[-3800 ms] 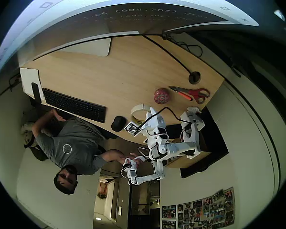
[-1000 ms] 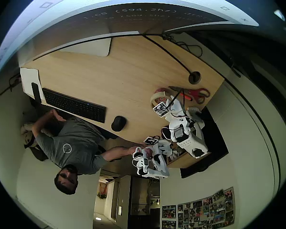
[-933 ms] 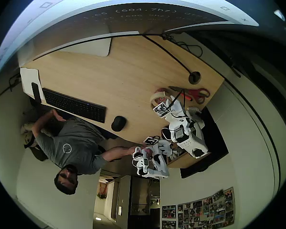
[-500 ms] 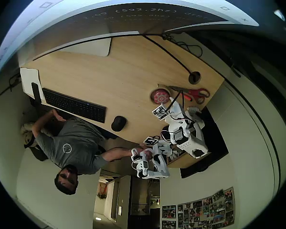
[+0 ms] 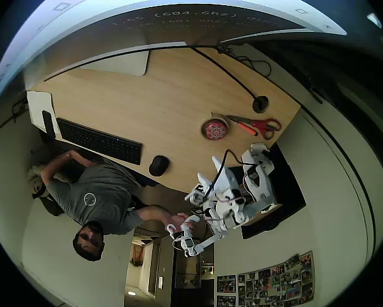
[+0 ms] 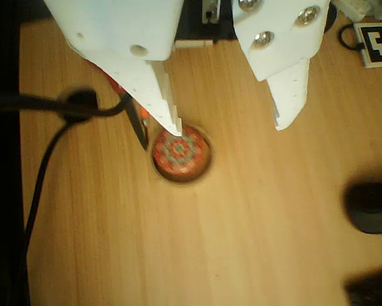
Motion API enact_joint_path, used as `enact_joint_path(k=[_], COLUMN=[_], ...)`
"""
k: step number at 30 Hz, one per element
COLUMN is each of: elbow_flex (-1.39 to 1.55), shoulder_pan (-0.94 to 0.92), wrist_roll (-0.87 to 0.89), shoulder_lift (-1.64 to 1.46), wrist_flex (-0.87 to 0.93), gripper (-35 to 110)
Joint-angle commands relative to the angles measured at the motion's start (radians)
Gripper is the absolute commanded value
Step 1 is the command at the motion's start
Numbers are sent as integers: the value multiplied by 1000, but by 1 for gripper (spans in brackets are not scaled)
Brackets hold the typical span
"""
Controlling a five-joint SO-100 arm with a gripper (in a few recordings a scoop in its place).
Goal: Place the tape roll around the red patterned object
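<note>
The red patterned object [image 5: 215,129] sits on the wooden table right of centre, and the beige tape roll [image 5: 204,131] lies flat around it as a ring. In the wrist view the red patterned object [image 6: 180,151] shows inside the tape roll's rim [image 6: 181,178], below the left fingertip. My gripper [image 6: 229,127] is open, raised well above the table, with nothing between its fingers. In the overhead view the gripper [image 5: 206,176] hangs near the table's front edge, apart from the ring.
Red-handled scissors [image 5: 258,125] lie just right of the ring, near a cable hole [image 5: 260,103]. A black mouse [image 5: 158,165] and keyboard [image 5: 98,141] lie to the left, where a person [image 5: 95,198] sits. A black cable [image 6: 50,127] crosses the wrist view's left.
The gripper carried the tape roll from the front edge over to the red object, let it go around it, and has drawn back towards the table's front edge.
</note>
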State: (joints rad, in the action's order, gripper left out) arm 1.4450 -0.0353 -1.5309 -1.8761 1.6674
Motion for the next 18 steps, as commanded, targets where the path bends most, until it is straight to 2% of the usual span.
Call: enact_joint_path(k=[1, 11, 18], elbow_flex=[-83, -121, -28], shoulder_pan=[66, 333, 364], wrist_roll=[8, 83, 115], shoulder_lift=[-84, -233, -291], wrist_flex=[18, 12, -14], gripper=[38, 39, 39])
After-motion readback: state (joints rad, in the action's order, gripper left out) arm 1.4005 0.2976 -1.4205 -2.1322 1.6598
